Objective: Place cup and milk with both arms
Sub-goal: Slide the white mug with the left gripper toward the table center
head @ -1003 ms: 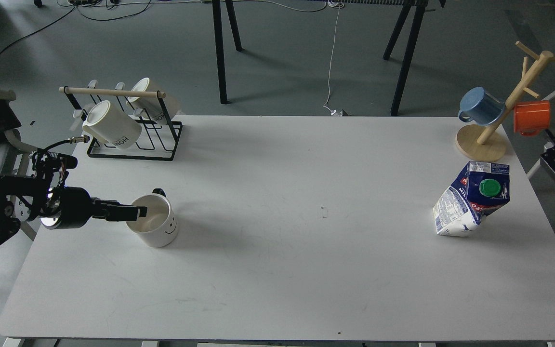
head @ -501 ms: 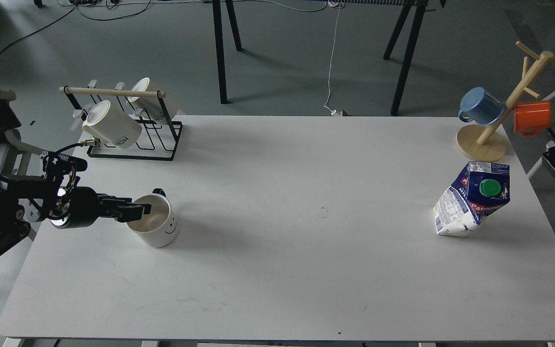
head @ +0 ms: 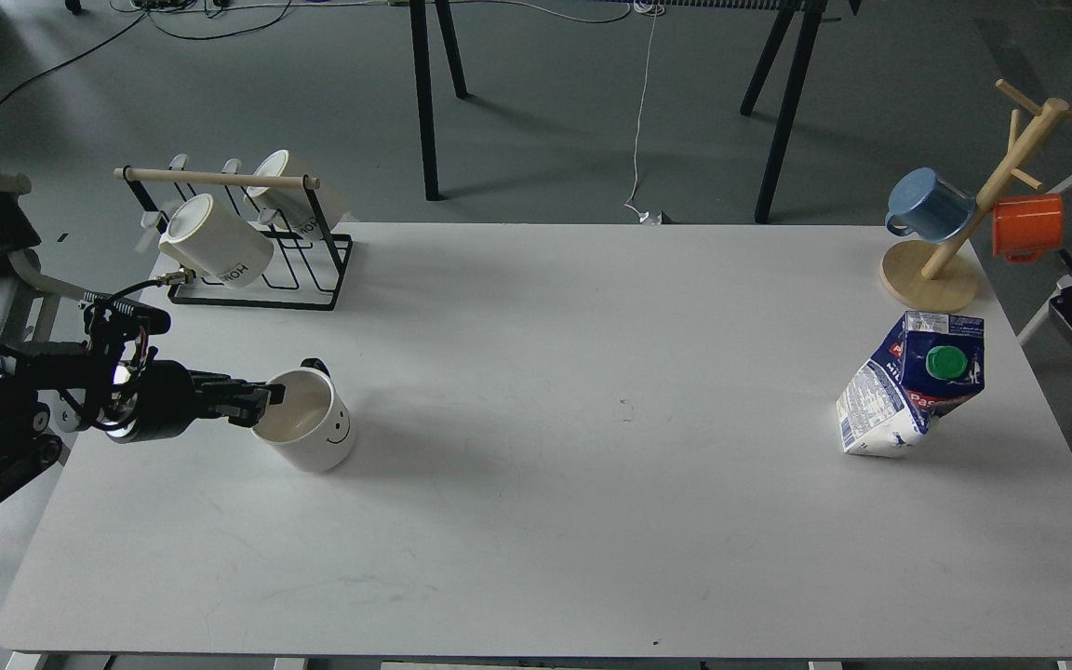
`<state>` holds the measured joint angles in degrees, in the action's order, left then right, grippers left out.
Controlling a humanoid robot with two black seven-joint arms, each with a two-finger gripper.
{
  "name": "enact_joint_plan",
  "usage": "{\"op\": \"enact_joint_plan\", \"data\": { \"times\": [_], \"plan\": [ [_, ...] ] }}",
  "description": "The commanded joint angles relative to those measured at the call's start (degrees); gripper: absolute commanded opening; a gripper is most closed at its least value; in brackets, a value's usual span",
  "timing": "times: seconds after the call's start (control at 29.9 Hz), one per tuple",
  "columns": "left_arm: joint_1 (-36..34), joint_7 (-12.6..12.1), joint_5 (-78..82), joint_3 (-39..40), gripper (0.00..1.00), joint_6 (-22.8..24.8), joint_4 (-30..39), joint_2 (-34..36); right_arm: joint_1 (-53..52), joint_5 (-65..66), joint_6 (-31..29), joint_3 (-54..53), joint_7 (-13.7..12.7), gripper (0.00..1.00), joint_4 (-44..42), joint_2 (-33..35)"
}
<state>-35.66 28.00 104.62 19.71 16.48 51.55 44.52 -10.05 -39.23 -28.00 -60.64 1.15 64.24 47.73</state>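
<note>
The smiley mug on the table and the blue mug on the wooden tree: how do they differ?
The smiley mug is white with a drawn face; the blue mug is plain. The smiley mug sits upright on the table, its rim pinched by the left end effector; the blue mug hangs on its side from the tree, untouched. Both have a handle.

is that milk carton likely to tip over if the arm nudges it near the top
Probably yes: the milk carton stands upright, but on a narrow base. Its card sides suggest it is soft, maybe part empty and light, so it may buckle under squeezing fingers.
</note>
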Motion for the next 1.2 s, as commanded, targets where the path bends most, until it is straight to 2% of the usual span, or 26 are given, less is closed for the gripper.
{"op": "enact_joint_plan", "data": {
  "times": [0.0, 0.1, 0.2, 0.3, 0.43, 0.57, 0.8, 1.17],
  "plan": [
    [-0.63, 0.0, -0.03, 0.15, 0.02, 0.31, 1.01, 0.13, 0.29, -0.05, 0.0, -0.09, -0.01, 0.99, 0.01, 0.08],
    [-1.43, 0.0, -0.38, 1.11, 0.02, 1.97, 5.3, 0.57, 0.29, -0.05, 0.0, -0.35, -0.01, 0.99, -0.34, 0.08],
    [-4.49, 0.0, -0.47, 3.57, 0.03, 5.57, 10.14, 1.89, 0.29, -0.05, 0.0, -0.88, -0.01, 0.99, -1.05, 0.08],
    [-8.8, 0.0, 0.06, 3.67, 0.03, 7.16, 11.21, -0.03, 0.29, -0.32, 0.0, -1.15, -0.1, 0.99, -3.33, -0.1],
    [-12.94, 0.0, 3.04, 3.14, 0.03, 7.95, 8.58, -6.44, 0.03, -0.32, 0.0, -1.23, -0.19, 0.99, -5.71, -1.41],
    [-13.38, 0.0, 5.5, 3.05, 0.04, 9.36, 3.66, -15.75, 0.29, -0.32, 0.0, -1.15, -0.19, 0.99, -5.97, -1.5],
    [-12.85, 0.0, 10.34, 2.87, 0.04, 8.57, -4.34, -28.51, 0.29, -0.32, 0.0, -1.24, -0.19, 0.98, -6.41, -1.42],
    [-10.39, 0.0, 11.31, 2.87, 0.09, 7.16, -6.28, -31.86, 0.29, -0.32, 0.0, -1.24, -0.27, 0.99, -6.94, -1.42]
  ]
}}
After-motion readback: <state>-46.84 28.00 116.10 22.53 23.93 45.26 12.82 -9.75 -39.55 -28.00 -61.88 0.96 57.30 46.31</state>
